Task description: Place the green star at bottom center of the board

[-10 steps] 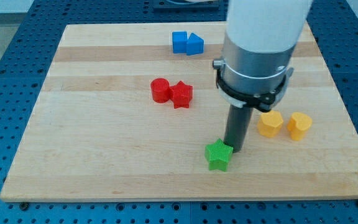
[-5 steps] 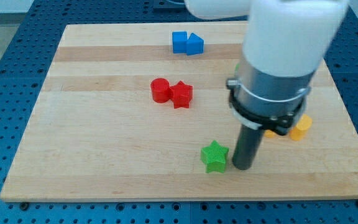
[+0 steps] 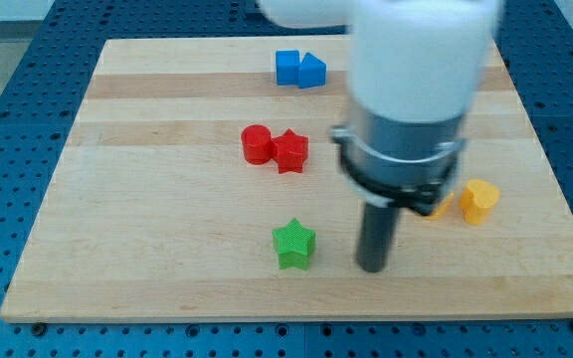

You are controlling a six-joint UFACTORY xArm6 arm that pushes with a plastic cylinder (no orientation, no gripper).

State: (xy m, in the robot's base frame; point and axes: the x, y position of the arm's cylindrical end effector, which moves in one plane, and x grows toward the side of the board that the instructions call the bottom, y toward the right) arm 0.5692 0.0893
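Note:
The green star (image 3: pixel 293 244) lies on the wooden board (image 3: pixel 157 219) near its bottom edge, close to the middle. My tip (image 3: pixel 371 267) rests on the board to the star's right, with a gap between them. The arm's white and grey body rises above the tip and covers part of the board's right side.
A red cylinder (image 3: pixel 256 144) and a red star (image 3: pixel 290 151) sit together at the centre. Two blue blocks (image 3: pixel 298 69) sit at the view's top. A yellow block (image 3: pixel 479 199) lies at the right; another beside it is mostly hidden by the arm.
The green star has slid left along the bottom of the board. My tip swung to the star's right side and followed it left, now standing apart from it.

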